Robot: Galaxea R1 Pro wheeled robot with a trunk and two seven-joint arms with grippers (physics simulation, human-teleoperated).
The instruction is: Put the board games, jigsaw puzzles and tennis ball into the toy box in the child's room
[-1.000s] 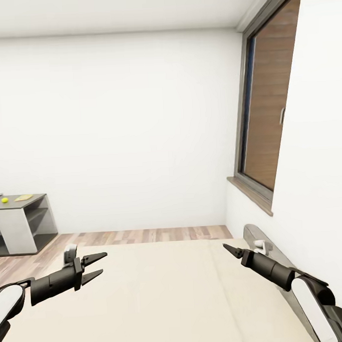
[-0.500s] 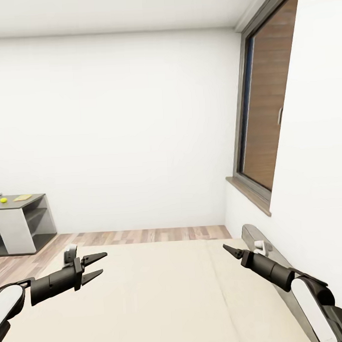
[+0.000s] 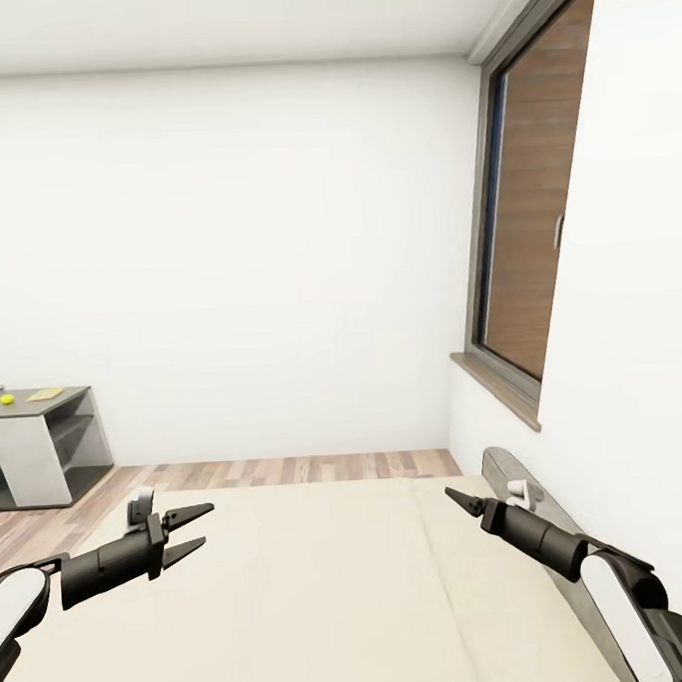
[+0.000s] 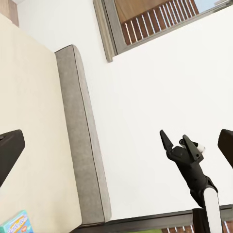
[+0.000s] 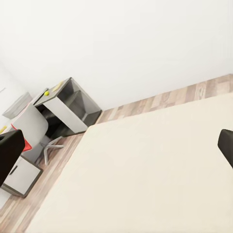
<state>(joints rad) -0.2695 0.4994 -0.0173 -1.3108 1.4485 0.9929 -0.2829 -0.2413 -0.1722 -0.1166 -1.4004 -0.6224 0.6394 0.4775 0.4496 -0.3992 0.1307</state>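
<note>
The bed (image 3: 324, 582) with its plain beige mattress lies right below my arms. A corner of a blue printed board game (image 4: 14, 224) lies on the mattress beside the grey headboard (image 4: 80, 136). Far left, the tennis ball (image 3: 6, 400) and a flat yellow piece (image 3: 46, 393) rest on the table's dark-grey cabinet section (image 3: 46, 441); the ball (image 5: 46, 93) also shows in the right wrist view. My left gripper (image 3: 206, 525) and right gripper (image 3: 451, 493) hover open and empty over the bed. The right gripper (image 4: 173, 136) is also seen from the left wrist.
A large window (image 3: 535, 231) with a sill fills the right wall above the headboard (image 3: 518, 484). Wood-plank floor (image 3: 288, 471) runs between the bed and the white far wall. A white chair (image 5: 31, 127) stands by the table.
The whole view has slid very slightly, so the camera turned a touch to the right. Both arms keep the same pose.
</note>
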